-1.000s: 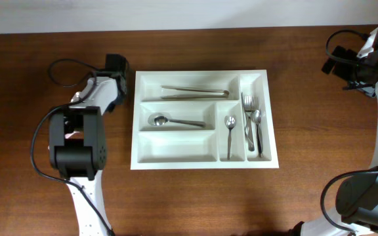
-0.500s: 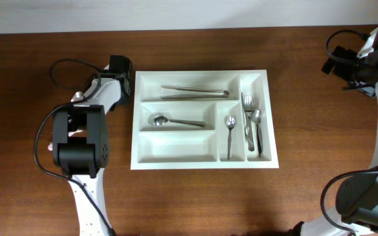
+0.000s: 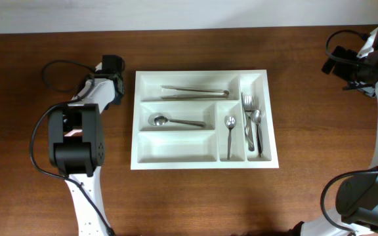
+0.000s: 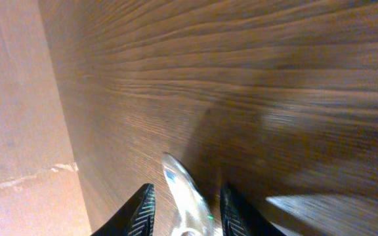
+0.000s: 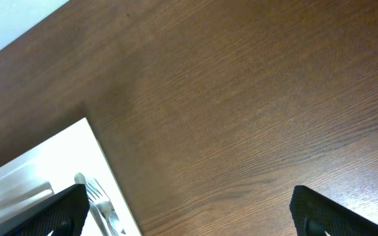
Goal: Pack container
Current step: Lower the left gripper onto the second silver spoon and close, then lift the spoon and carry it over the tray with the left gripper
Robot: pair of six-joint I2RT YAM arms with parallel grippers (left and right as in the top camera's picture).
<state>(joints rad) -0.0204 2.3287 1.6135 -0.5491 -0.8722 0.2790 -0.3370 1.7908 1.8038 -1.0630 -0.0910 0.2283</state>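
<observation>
The container (image 3: 136, 131), a white cutlery tray, lies mid-table. It holds tongs (image 3: 195, 92) in the far long compartment, a spoon (image 3: 172, 120) in the middle one, a small spoon (image 3: 230, 124), and forks with a spoon (image 3: 251, 121) at the right. My left gripper (image 3: 113, 65) is just left of the tray's far left corner. In the left wrist view it (image 4: 188, 190) is part open around a shiny metal utensil (image 4: 179, 180) over bare wood. My right gripper (image 3: 340, 62) hangs wide open and empty (image 5: 189, 216) right of the tray (image 5: 44, 170).
A black cable (image 3: 61, 69) loops on the table left of the left arm. The left arm's wrist is beside the tray's left side. The table's far edge runs along the top.
My left gripper swung slightly towards the tray, then back left and away from it. The right arm and the tray's contents have not moved.
</observation>
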